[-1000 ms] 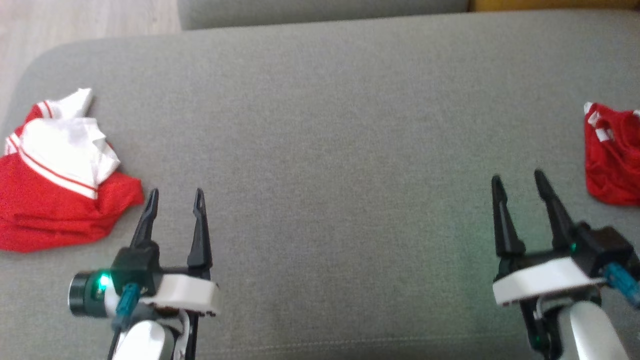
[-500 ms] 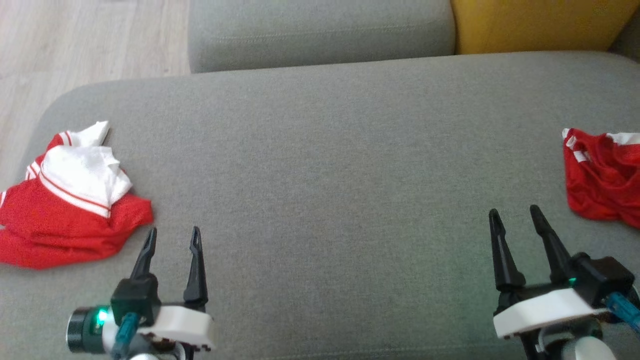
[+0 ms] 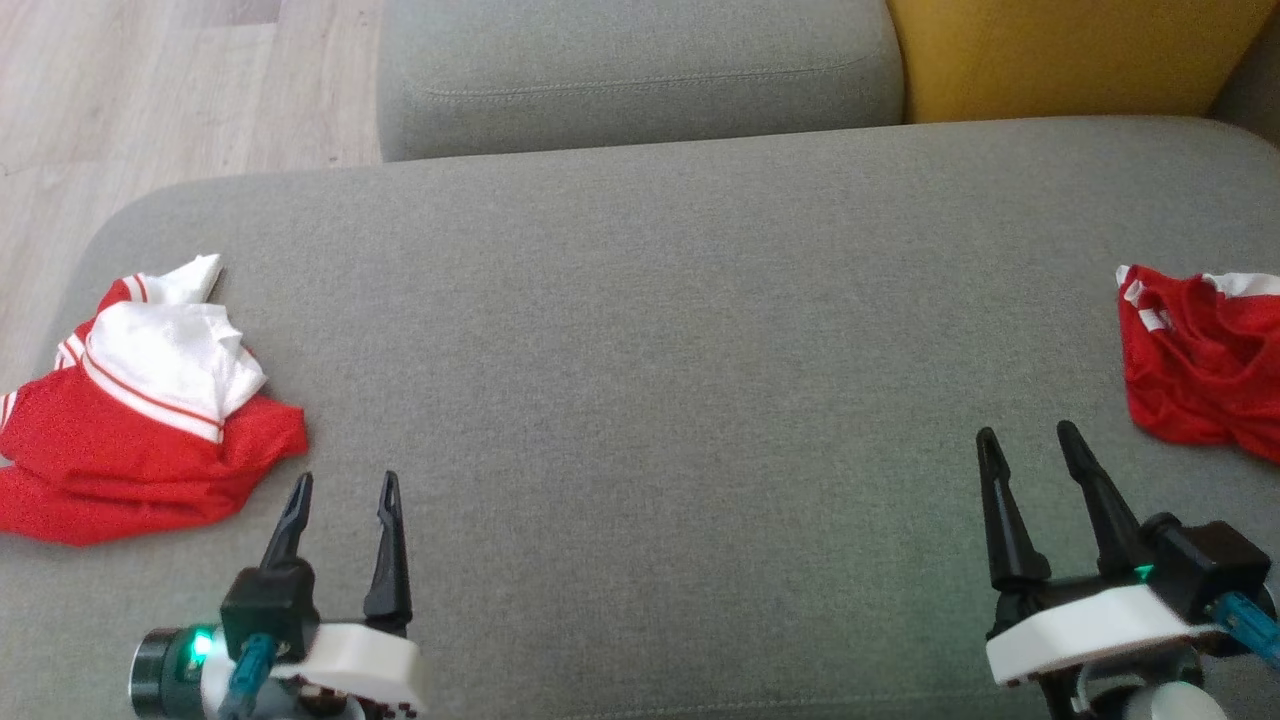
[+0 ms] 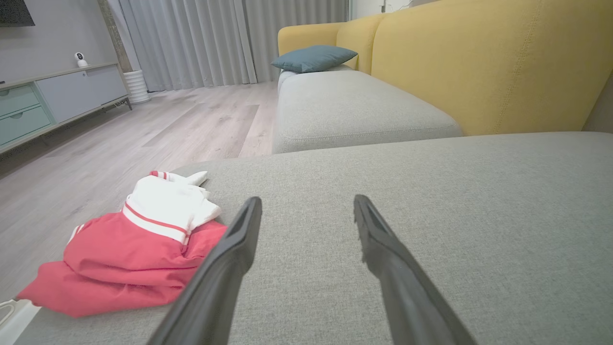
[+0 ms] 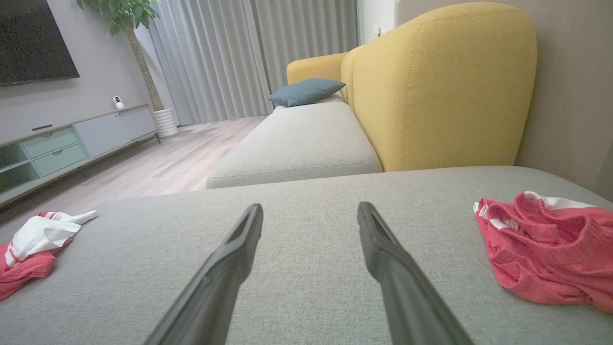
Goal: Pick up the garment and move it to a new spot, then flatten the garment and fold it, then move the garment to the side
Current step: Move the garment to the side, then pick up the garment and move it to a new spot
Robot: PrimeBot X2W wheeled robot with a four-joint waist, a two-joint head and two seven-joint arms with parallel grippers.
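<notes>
A crumpled red garment [image 3: 1200, 360] with white trim lies at the grey cushion's right edge, also in the right wrist view [image 5: 546, 258]. My right gripper [image 3: 1027, 432] is open and empty just left of it and nearer, its jaws apart over bare fabric [image 5: 310, 207]. A second red and white garment [image 3: 120, 440] lies bunched at the cushion's left end [image 4: 134, 258] [image 5: 28, 249]. My left gripper [image 3: 346, 480] stands open and empty just right of it and nearer [image 4: 307, 201], touching nothing.
The wide grey cushion [image 3: 660, 350] spreads between the two garments. Behind it are another grey seat [image 3: 640, 70] and a yellow sofa back [image 3: 1060, 55]. Wooden floor [image 3: 150, 90] lies beyond the left edge.
The head camera has tilted up, so the whole picture has slid down and the far seat and yellow back came into view. Both grippers stay open and sit slightly nearer than before.
</notes>
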